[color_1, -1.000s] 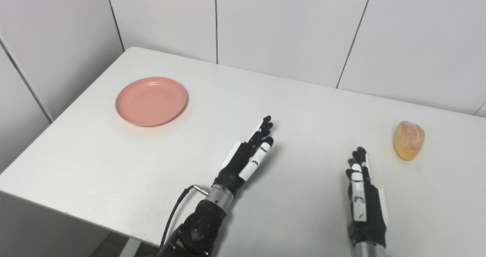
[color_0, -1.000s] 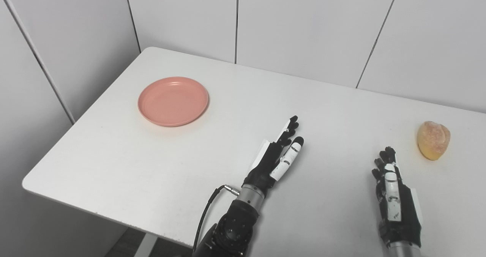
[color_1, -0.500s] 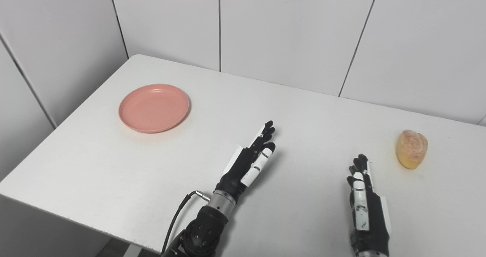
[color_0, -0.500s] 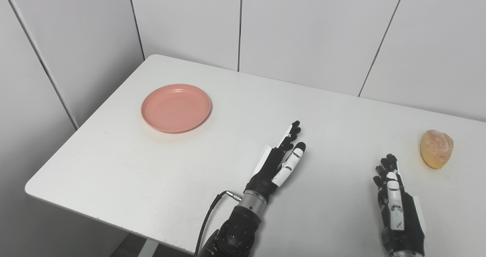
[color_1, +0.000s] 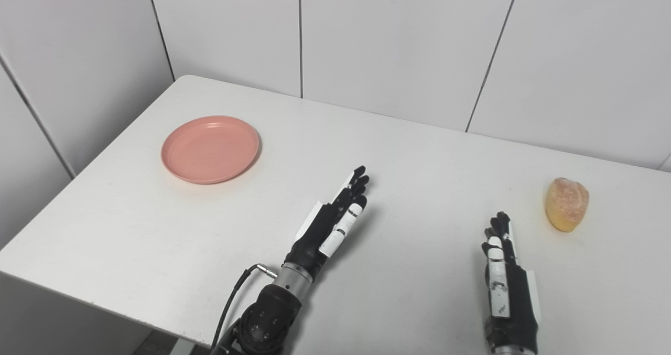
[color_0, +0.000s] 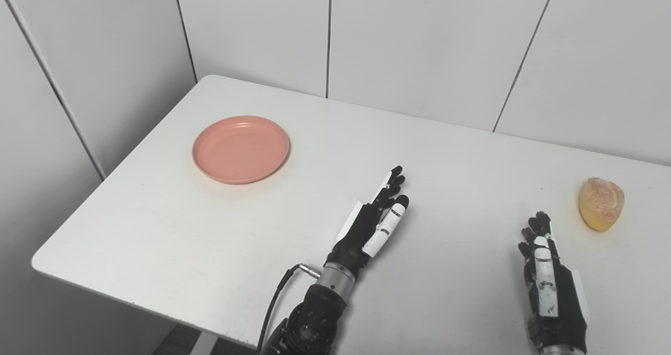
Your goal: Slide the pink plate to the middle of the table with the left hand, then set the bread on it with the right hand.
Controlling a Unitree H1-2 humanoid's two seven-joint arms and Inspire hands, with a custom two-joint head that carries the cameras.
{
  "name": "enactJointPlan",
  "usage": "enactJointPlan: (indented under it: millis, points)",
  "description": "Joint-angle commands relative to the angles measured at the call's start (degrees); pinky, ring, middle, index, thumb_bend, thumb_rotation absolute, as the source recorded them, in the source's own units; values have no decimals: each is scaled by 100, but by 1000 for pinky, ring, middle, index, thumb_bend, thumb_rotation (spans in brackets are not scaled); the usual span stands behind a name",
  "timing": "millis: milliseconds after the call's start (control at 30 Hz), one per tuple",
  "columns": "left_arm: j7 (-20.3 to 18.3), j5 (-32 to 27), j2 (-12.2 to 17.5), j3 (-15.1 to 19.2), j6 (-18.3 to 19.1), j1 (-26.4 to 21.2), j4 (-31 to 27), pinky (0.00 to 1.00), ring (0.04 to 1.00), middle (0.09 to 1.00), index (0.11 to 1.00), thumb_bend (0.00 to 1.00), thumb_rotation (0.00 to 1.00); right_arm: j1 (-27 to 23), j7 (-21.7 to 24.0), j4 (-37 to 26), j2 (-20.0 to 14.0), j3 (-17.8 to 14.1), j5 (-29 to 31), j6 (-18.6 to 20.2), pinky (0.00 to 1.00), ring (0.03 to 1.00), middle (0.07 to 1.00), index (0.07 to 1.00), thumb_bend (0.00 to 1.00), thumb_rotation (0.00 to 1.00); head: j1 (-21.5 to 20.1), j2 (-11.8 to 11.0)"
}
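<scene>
A round pink plate (color_0: pixel 240 149) lies empty on the white table (color_0: pixel 461 150) at the far left. A golden bread roll (color_0: pixel 601 204) stands near the right edge. My left hand (color_0: pixel 375 220) hovers over the table's middle, open, fingers stretched out toward the far side, holding nothing; the plate is well to its upper left. My right hand (color_0: pixel 545 263) is low at the right, open with fingers pointing up, a short way below and left of the bread and apart from it.
White wall panels (color_0: pixel 419 40) close off the table's far side and left side. The table's front left corner (color_0: pixel 42 263) and front edge drop off near my left arm. A black cable (color_0: pixel 275 305) loops off the left wrist.
The whole picture shifted as the camera moved. My left hand has drifted a little to the left. The plate, the bread and the right hand have stayed put.
</scene>
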Motion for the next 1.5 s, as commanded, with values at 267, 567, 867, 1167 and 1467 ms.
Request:
enactJointPlan:
  millis: [267, 567, 867, 1167, 1467]
  points:
    - [-169, -291, 105, 314, 722, -641, -1222, 956, 971, 976, 963, 426, 1000, -87, 19, 65, 55, -17, 72, -226, 1000, 1000, 1000, 1000, 89, 1000, 39, -31]
    - [-174, -547, 415, 804, 893, -1255, -1475, 953, 957, 967, 953, 410, 1000, -94, 52, 57, 55, -27, 138, -158, 1000, 1000, 1000, 1000, 89, 1000, 54, -41]
    - [44, -530, 776, 1335, 795, -1825, -1158, 918, 939, 949, 943, 424, 1000, -100, 57, 46, 43, -21, 193, -85, 1000, 1000, 1000, 1000, 95, 1000, 85, -42]
    - [100, -759, 1243, 1886, 974, -2195, -941, 958, 963, 962, 956, 422, 1000, -101, 51, 38, 63, -13, 192, -110, 1000, 1000, 1000, 1000, 87, 1000, 100, -39]
    - [134, -1220, 1611, 2365, 1014, -2390, -634, 936, 940, 943, 937, 432, 1000, -75, 54, 8, 56, -35, 224, -96, 1000, 1000, 1000, 1000, 99, 1000, 119, -42]
